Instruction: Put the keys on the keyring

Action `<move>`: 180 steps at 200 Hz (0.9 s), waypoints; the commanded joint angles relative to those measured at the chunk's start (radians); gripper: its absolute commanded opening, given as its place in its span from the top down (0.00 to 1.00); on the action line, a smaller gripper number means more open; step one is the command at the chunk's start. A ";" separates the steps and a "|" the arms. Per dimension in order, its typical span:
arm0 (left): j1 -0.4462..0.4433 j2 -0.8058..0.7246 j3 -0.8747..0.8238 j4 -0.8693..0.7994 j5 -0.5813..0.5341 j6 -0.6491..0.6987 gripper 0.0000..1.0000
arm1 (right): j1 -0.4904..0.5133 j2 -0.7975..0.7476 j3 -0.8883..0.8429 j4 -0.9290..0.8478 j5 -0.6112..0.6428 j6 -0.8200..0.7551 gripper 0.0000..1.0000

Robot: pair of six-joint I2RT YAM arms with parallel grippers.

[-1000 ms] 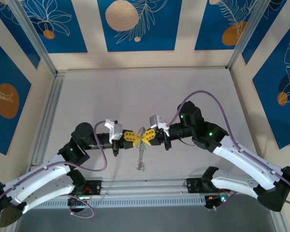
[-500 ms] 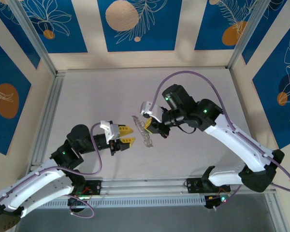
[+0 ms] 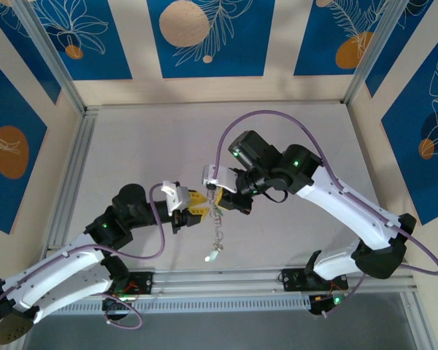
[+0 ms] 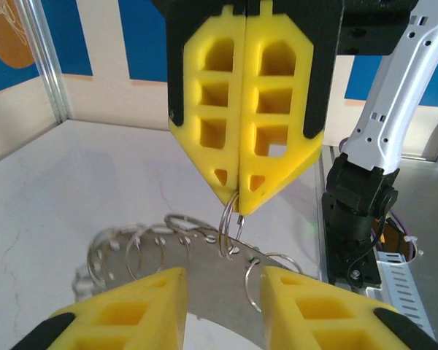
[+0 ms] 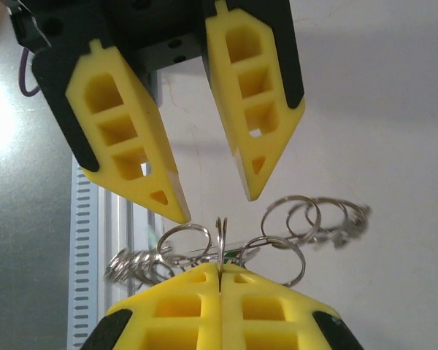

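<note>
My right gripper [image 5: 220,268] is shut on the keyring [image 5: 220,233], pinching the thin silvery ring edge-on at its fingertips. The chain of linked rings hangs from it down to a pale tag [image 3: 212,257]; in both wrist views it is smeared by swinging. A speck of green with a thin silvery strip [image 5: 230,257] shows right behind the ring; it is the edge of the metal strip that carries the rings. My left gripper [image 4: 223,281] faces the right gripper [image 4: 241,204] tip to tip. It is open, its fingers either side of the ring [image 4: 230,230] without touching it.
Both arms meet above the pale tabletop [image 3: 131,146] near its front middle. A grey metal rail [image 3: 219,281] runs along the near edge under the chain's tag. Blue patterned walls [image 3: 204,36] close in the back and sides.
My left gripper let go of the ring, opened and drew back, then came close again. The right arm held the keyring roughly in place, and the chain now swings.
</note>
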 commanded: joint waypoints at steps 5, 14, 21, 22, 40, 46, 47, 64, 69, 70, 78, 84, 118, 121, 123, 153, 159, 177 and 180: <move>0.002 0.009 0.029 0.055 0.047 0.005 0.70 | 0.005 0.014 0.034 -0.007 -0.070 -0.032 1.00; 0.002 0.015 0.029 0.062 0.051 0.003 0.71 | 0.008 0.019 0.035 -0.007 -0.080 -0.036 1.00; 0.002 0.019 0.029 0.069 0.053 0.000 0.71 | 0.010 0.020 0.034 -0.008 -0.086 -0.038 1.00; 0.002 0.019 0.029 0.072 0.053 -0.001 0.71 | 0.009 0.021 0.034 -0.008 -0.085 -0.037 1.00; 0.001 0.019 0.021 0.104 0.058 -0.012 0.71 | 0.011 0.024 0.034 -0.012 -0.089 -0.040 1.00; 0.002 0.020 0.019 0.111 0.060 -0.015 0.71 | 0.011 0.023 0.034 -0.014 -0.091 -0.040 1.00; 0.003 0.020 0.019 0.112 0.060 -0.015 0.71 | 0.011 0.023 0.033 -0.014 -0.091 -0.040 1.00; 0.002 0.026 0.020 0.117 0.064 -0.018 0.71 | 0.011 0.023 0.029 -0.009 -0.093 -0.038 1.00; 0.002 0.026 0.021 0.115 0.064 -0.018 0.72 | 0.010 0.022 0.027 -0.008 -0.092 -0.036 1.00; 0.002 0.026 0.021 0.115 0.063 -0.017 0.72 | 0.010 0.022 0.027 -0.007 -0.092 -0.036 1.00; 0.002 0.025 0.019 0.112 0.059 -0.018 0.72 | 0.008 0.023 0.023 -0.004 -0.091 -0.034 1.00; 0.002 0.022 0.019 0.109 0.057 -0.018 0.73 | 0.007 0.022 0.020 -0.002 -0.092 -0.033 1.00; 0.001 0.009 0.023 0.094 0.065 -0.018 0.80 | 0.005 0.023 0.004 0.013 -0.121 -0.042 1.00; 0.001 0.009 0.025 0.093 0.065 -0.017 0.80 | 0.004 0.023 0.002 0.015 -0.124 -0.043 1.00; 0.002 0.009 0.025 0.092 0.067 -0.017 0.81 | 0.005 0.022 0.002 0.017 -0.126 -0.044 1.00; 0.001 0.018 0.024 0.089 0.072 -0.015 0.89 | 0.004 0.020 0.003 0.031 -0.149 -0.048 1.00; 0.002 0.020 0.024 0.091 0.072 -0.015 0.91 | 0.004 0.018 0.003 0.035 -0.156 -0.050 1.00; 0.002 0.019 0.028 0.086 0.068 -0.012 1.00 | 0.005 0.012 0.000 0.044 -0.179 -0.056 1.00; 0.002 0.019 0.028 0.085 0.066 -0.011 1.00 | 0.004 0.011 -0.002 0.047 -0.182 -0.057 1.00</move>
